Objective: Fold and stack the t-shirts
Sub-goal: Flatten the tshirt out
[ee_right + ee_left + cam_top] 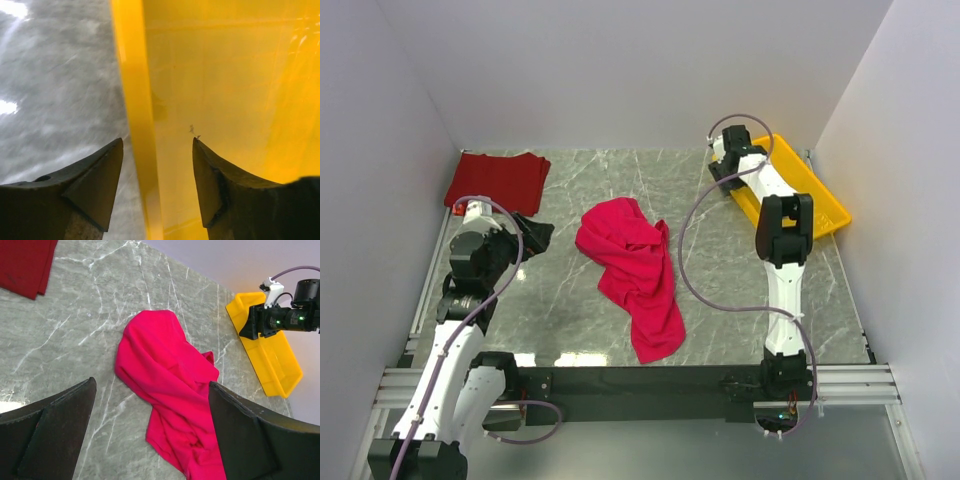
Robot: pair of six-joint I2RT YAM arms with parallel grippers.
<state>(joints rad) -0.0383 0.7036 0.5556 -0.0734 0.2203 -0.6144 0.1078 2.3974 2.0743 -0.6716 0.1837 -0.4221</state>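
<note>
The crimson shirt (632, 270) lay crumpled near the middle of the desk (570, 320), bunched at its far end and trailing a long, narrower part toward the arm bases. In the left wrist view the same shirt (165, 390) showed soft folds and a rumpled edge, unfolded and resting on the marble alone.

Far left of the crimson shirt and well apart from it, the maroon shirt (498, 180) lay flat as a neat folded rectangle by the back wall. Its corner showed in the left wrist view (25, 262).

Just left of the crimson shirt, the left gripper (535, 235) was near the cloth but not touching it. Seen from its own camera, the gripper (152, 384) was released, its fingers spread wide with nothing between them.

Far right of the crimson shirt, the yellow tray (810, 190) sat at an angle by the right wall. The right gripper (728, 172) was at the tray end nearest the crimson shirt. In its own view the gripper (158, 141) was released, with its fingers apart. The tray rim (137, 100) ran between them, one finger over the marble and the other over the tray floor, gripping nothing.
</note>
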